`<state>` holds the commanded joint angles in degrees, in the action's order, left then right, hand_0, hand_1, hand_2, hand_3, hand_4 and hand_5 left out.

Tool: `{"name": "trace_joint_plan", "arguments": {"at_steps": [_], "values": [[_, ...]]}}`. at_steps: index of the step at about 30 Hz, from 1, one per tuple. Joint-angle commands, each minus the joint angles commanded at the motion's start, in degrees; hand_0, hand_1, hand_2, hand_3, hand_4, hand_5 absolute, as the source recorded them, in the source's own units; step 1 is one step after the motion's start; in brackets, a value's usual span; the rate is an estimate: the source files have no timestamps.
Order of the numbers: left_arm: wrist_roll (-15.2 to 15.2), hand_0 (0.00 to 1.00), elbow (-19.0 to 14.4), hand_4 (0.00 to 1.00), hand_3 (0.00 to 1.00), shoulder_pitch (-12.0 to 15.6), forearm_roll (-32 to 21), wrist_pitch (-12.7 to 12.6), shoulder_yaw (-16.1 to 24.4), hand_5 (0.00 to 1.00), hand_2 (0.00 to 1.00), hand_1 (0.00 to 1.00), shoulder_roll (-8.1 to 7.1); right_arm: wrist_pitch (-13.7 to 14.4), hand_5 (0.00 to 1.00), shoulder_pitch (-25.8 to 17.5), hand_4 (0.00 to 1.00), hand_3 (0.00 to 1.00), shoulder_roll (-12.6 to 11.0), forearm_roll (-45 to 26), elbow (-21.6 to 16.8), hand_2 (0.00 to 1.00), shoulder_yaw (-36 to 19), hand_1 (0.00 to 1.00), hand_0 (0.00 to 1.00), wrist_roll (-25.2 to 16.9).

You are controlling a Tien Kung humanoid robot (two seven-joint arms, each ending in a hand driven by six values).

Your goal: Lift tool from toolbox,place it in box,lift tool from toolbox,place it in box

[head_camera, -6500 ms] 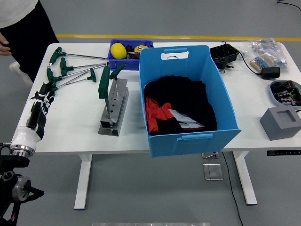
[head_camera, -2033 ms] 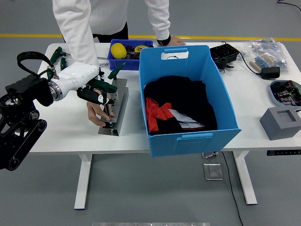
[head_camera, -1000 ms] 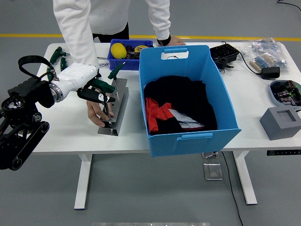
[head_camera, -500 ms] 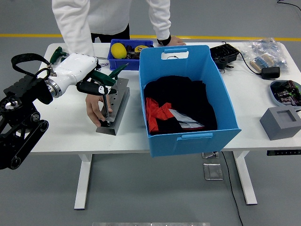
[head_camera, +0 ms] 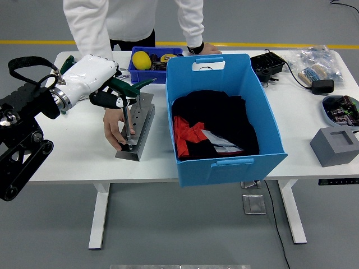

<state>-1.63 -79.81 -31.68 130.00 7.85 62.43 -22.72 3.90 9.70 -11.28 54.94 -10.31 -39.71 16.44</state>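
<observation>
One lift under way, first of two by the look of it. Across the white table (head_camera: 84,151): blue box (head_camera: 224,162) at the middle, metal stand (head_camera: 141,120) just to its left, steadied by a person's hand (head_camera: 114,124). Left robot hand (head_camera: 115,101) curled on a green-handled tool (head_camera: 128,89), shaft tip at the stand. Next: raise clear, swing right over the box.

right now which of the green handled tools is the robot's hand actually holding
The green T-handle wrench standing in the grey metal stand: the left hand grips its handle. One other green wrench stands there too; the rest lie loose at the table's far left, mostly hidden behind the arm.
</observation>
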Motion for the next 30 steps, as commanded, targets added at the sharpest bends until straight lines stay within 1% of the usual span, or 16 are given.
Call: {"name": "trace_joint_plan", "arguments": {"at_steps": [4,5,10,11,19,22,24,26,28,30], "values": [[0.5,0.144,-1.4,0.698,0.053,-0.6,-0.6,1.5,-0.2,0.371,0.002,0.002,-0.88,0.0,0.652,-0.2,0.824,0.570,0.1,0.0,0.0,0.739,-0.1,0.683,0.680,0.0],[0.6,0.144,-1.7,0.690,0.055,-0.8,-1.1,1.8,-0.2,0.352,0.002,0.002,-1.08,0.0,0.651,-0.2,0.822,0.569,0.1,0.1,0.0,0.737,-0.1,0.683,0.680,0.0],[1.2,0.144,-4.0,0.690,0.055,-2.4,-4.2,3.7,-0.7,0.352,0.002,0.002,-2.84,0.0,0.651,-0.3,0.822,0.569,0.1,0.4,0.0,0.737,-0.4,0.683,0.680,0.1],[1.3,0.144,-4.7,0.674,0.058,-2.9,-4.9,4.1,-0.7,0.311,0.002,0.002,-3.39,0.0,0.650,-0.4,0.822,0.568,0.1,0.4,0.0,0.738,-0.5,0.683,0.678,0.1],[1.4,0.144,-7.5,0.666,0.058,-5.8,-7.7,5.2,-0.6,0.302,0.002,0.002,-5.95,0.1,0.647,-0.2,0.821,0.568,0.0,-0.1,0.0,0.738,-0.1,0.683,0.678,-0.1],[1.3,0.144,-8.2,0.666,0.058,-7.0,-8.4,5.4,-0.4,0.302,0.002,0.002,-6.59,0.1,0.647,-0.1,0.821,0.568,-0.1,-0.3,0.0,0.738,0.1,0.683,0.678,-0.1],[1.3,0.144,-8.9,0.665,0.059,-7.6,-8.9,5.4,0.1,0.303,0.002,0.002,-6.82,0.1,0.646,0.0,0.820,0.568,-0.1,-0.4,0.0,0.737,0.1,0.682,0.679,-0.1],[1.3,0.144,-9.6,0.665,0.059,-8.0,-9.4,5.2,0.7,0.303,0.002,0.002,-6.75,0.1,0.646,0.1,0.820,0.568,-0.1,-0.6,0.0,0.737,0.2,0.682,0.679,-0.2],[1.1,0.144,-10.5,0.665,0.059,-8.5,-10.3,4.7,1.4,0.303,0.002,0.002,-6.24,0.1,0.646,0.1,0.820,0.568,-0.1,-0.5,0.0,0.737,0.2,0.682,0.679,-0.1],[0.8,0.144,-11.3,0.666,0.061,-8.9,-11.8,3.7,1.4,0.307,0.002,0.002,-5.22,0.1,0.645,0.1,0.820,0.568,-0.1,-0.2,0.0,0.738,0.0,0.682,0.678,-0.1]]}}
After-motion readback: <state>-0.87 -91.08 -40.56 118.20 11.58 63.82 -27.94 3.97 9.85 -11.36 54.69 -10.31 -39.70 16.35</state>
